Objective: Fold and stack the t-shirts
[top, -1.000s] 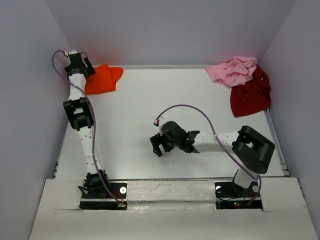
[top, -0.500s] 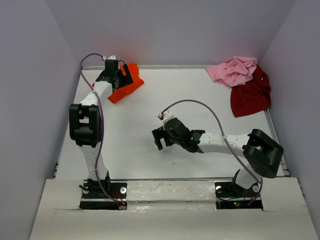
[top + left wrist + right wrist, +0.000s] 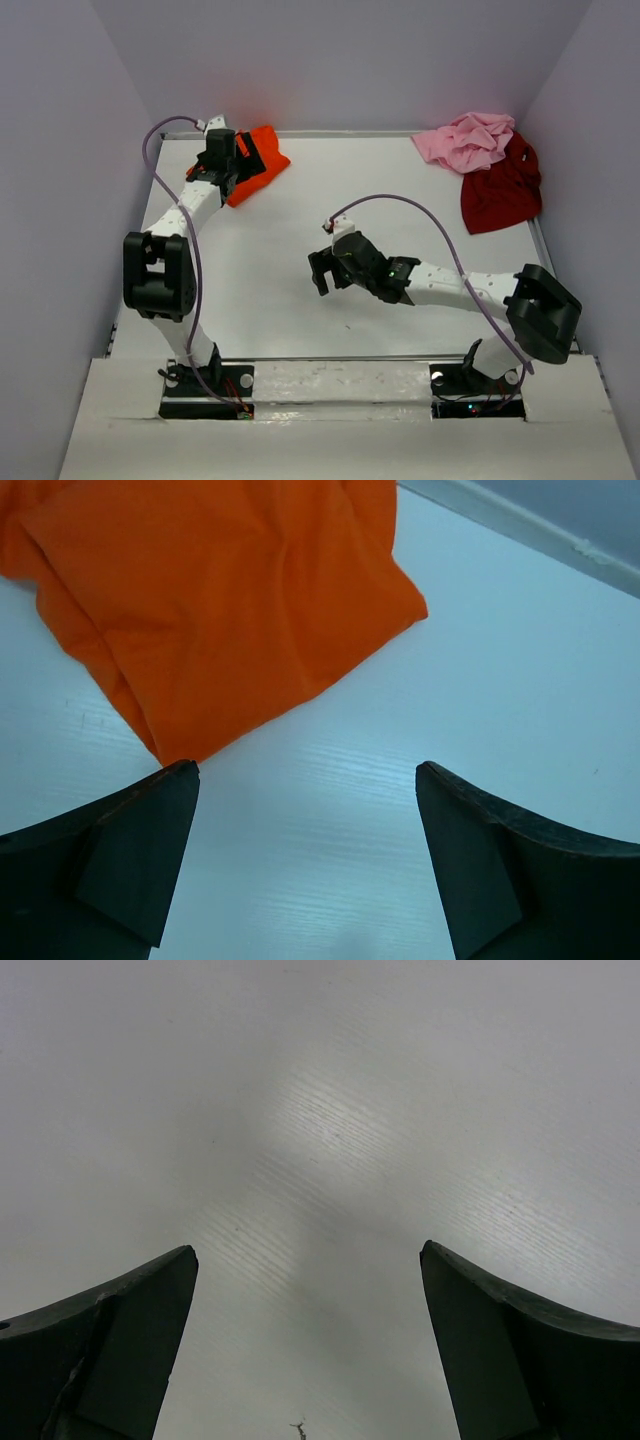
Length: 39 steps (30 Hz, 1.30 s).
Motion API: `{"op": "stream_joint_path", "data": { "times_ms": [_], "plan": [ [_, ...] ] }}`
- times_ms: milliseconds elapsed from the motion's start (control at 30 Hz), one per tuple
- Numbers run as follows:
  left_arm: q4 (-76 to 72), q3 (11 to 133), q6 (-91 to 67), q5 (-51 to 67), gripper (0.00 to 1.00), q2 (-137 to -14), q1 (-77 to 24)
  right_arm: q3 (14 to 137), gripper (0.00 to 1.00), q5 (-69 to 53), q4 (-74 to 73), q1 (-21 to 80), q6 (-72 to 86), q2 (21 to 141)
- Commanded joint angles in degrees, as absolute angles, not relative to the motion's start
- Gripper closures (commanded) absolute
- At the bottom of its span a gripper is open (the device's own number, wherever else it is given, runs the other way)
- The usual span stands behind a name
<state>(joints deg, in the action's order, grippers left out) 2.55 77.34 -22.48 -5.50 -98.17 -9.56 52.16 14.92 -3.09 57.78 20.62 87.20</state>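
The folded orange t-shirt (image 3: 272,158) lies at the table's far left, filling the upper left of the left wrist view (image 3: 230,610). My left gripper (image 3: 248,162) hovers over its near edge, open (image 3: 305,780), with only bare table between the fingers; the left fingertip (image 3: 170,800) sits just beside the shirt's corner. The pink t-shirt (image 3: 465,140) is bunched in the far right corner, partly on the dark red t-shirt (image 3: 500,190), which is spread out beside it. My right gripper (image 3: 322,272) is open (image 3: 308,1255) above bare table at mid-table.
White table (image 3: 300,210) with a raised rim along the back and right edges. Grey walls close in on three sides. A purple cable (image 3: 400,200) loops above the right arm, another one (image 3: 160,130) arches over the left arm.
The left arm has swung right from the far left corner, and the orange t-shirt has shifted right with it. The right arm has stretched slightly further out over the table.
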Motion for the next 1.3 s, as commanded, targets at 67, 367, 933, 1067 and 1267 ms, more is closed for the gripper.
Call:
{"op": "stream_joint_path", "data": {
  "times_ms": [67,367,933,1067,1267],
  "plan": [
    [-2.8,73.58,-30.31,0.08,0.01,-100.19,-7.22,52.91,0.02,17.84,-3.34,57.83,20.66,83.58],
    [-5.54,72.25,-37.69,3.78,0.01,-106.33,-5.27,52.21,0.02,17.58,-3.34,57.83,19.95,84.55],
    [-6.6,58.62,-47.21,-2.26,0.01,-95.54,-5.27,52.29,0.02,17.23,-1.49,57.83,18.99,87.1],
    [-5.53,57.75,-46.76,-6.15,0.01,-94.4,-4.49,52.21,0.02,16.08,-1.14,57.83,19.77,86.84],
    [-5.97,57.83,-48.6,-5.36,0.01,-97.29,-3.43,50.89,0.02,17.31,-0.97,57.83,19.43,84.99]
  ]
}}
